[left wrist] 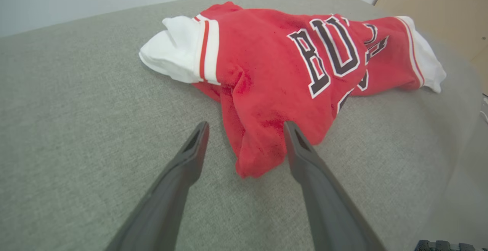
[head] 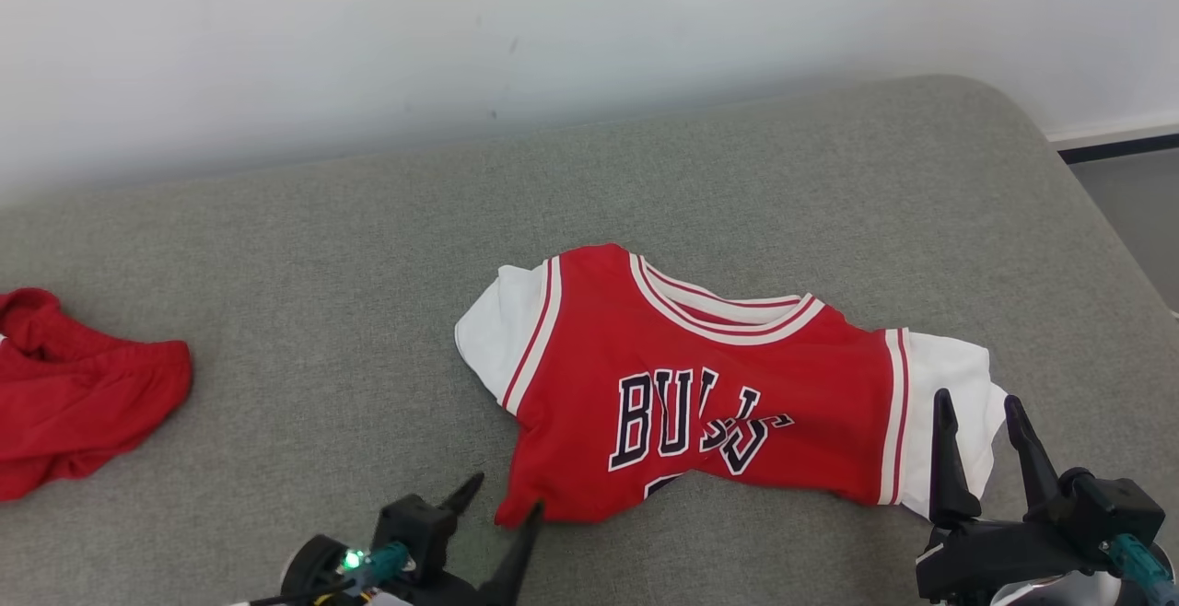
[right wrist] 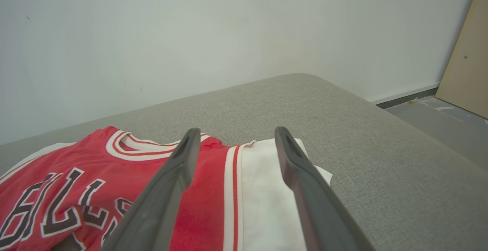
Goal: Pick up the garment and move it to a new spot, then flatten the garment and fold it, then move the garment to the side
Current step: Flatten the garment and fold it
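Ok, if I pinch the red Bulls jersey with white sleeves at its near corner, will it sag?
Likely floppy: the red Bulls jersey lies rumpled, lettering creased, so it should drape from the pinch. Probably light, thin cloth. It may drag on the textured grey cushion.

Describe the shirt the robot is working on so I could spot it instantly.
Look at the wide grey padded surface against the white wall. Near its front edge, between the robot's left hand and right hand, lies a rumpled red jersey. Unlike the plain red garment at the far left, it has white sleeves and dark BULLS lettering.
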